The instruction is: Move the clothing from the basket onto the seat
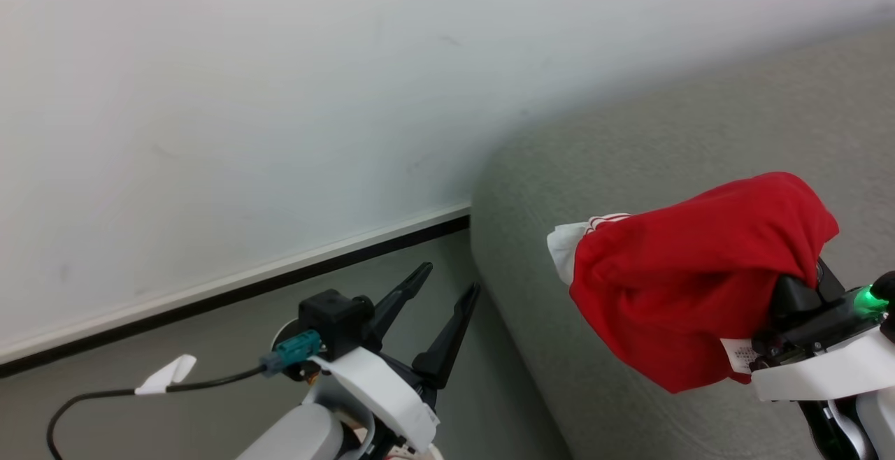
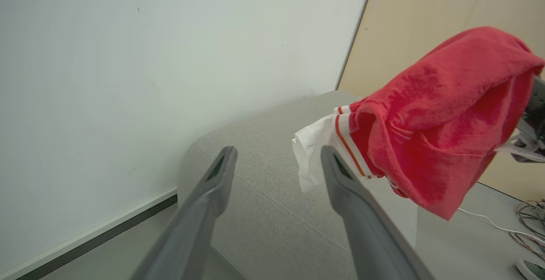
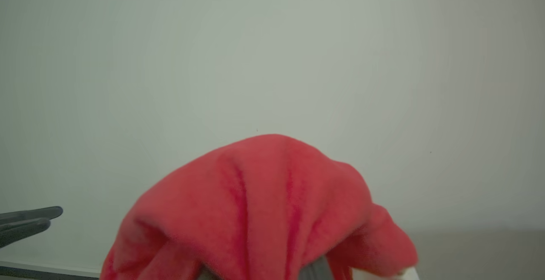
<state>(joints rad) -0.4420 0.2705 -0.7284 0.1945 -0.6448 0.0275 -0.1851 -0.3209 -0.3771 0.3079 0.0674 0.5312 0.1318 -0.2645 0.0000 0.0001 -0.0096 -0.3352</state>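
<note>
Nearest, left gripper point(image 1: 451, 277) is hovering beside the seat point(image 1: 629, 138), jaws parted wide, holding nothing. Farther, the clothing point(image 1: 692, 271) is draping over right gripper point(image 1: 797, 299) above the seat, hiding its jaws: grip unclear. It is sagging limp: light, soft, likely best pinched at a bunched fold.

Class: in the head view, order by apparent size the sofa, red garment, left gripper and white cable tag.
Largest to smallest:
sofa
red garment
left gripper
white cable tag
The gaps are plain; no two look alike.
</note>
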